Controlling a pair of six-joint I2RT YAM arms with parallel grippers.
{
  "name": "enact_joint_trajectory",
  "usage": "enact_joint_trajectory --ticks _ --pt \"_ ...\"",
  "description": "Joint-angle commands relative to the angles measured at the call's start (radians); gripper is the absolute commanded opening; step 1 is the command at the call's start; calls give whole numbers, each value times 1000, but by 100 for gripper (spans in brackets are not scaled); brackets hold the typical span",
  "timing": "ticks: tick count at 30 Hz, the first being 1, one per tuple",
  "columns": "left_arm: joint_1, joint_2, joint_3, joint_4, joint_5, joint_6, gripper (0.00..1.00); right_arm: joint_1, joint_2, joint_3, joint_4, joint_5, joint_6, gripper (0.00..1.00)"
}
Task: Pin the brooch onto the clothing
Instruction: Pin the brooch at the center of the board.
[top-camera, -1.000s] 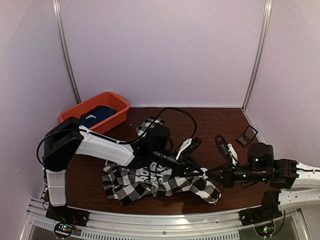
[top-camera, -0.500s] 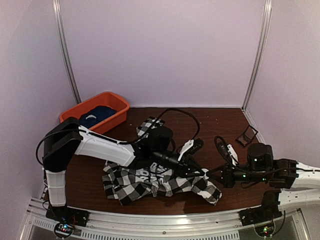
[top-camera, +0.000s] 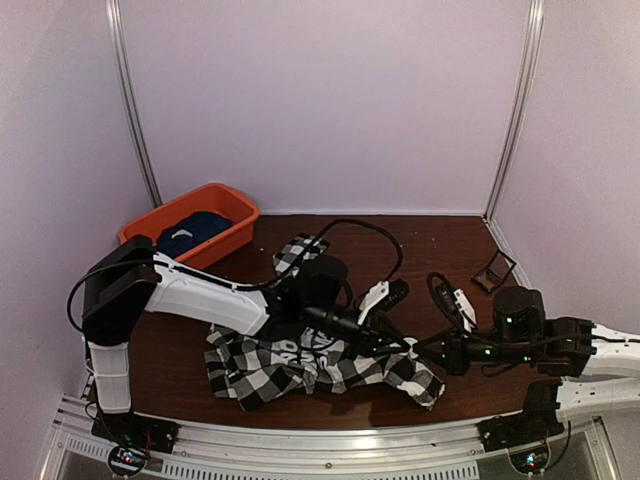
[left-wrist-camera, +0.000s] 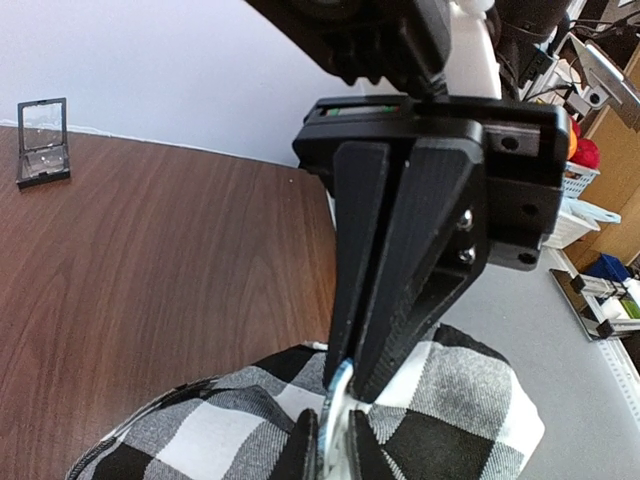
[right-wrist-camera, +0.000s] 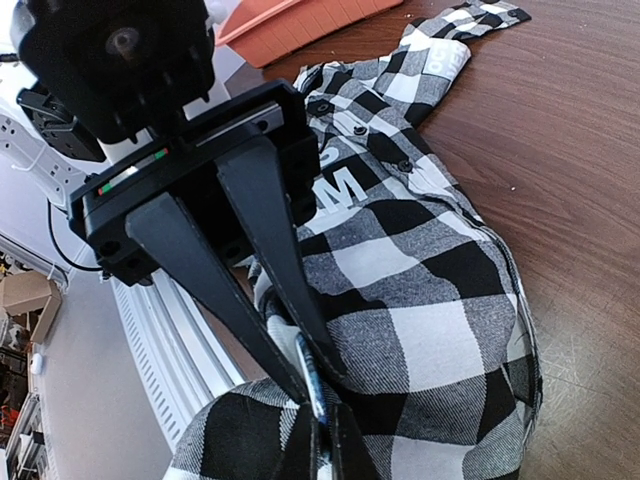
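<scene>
The clothing, a black-and-white checked shirt with white block letters, lies crumpled on the table in front of both arms. The brooch, a thin disc with a blue edge, stands on edge just over a raised fold of the shirt. My left gripper is shut on its lower rim. Facing it, my right gripper is shut on its upper rim. In the right wrist view the brooch sits between my right gripper and my left gripper. From above the two grippers meet tip to tip and the brooch shows as a small pale spot between them.
An orange bin at the back left holds a dark navy garment. A small black-framed clear case stands on the wood at the right, also seen in the left wrist view. A metal rail runs along the near edge.
My left arm has eased a little to the right, bringing its gripper closer against the right gripper, and its jaws have narrowed slightly. The shirt and right arm have hardly moved.
</scene>
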Motion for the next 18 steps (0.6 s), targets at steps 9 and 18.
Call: enact_joint_trajectory --ticks 9,18 --pt "-3 4 -3 53 54 30 0 3 -18 61 102 13 33 18" --pt "-3 7 3 48 55 31 0 3 -1 66 83 0 20 13"
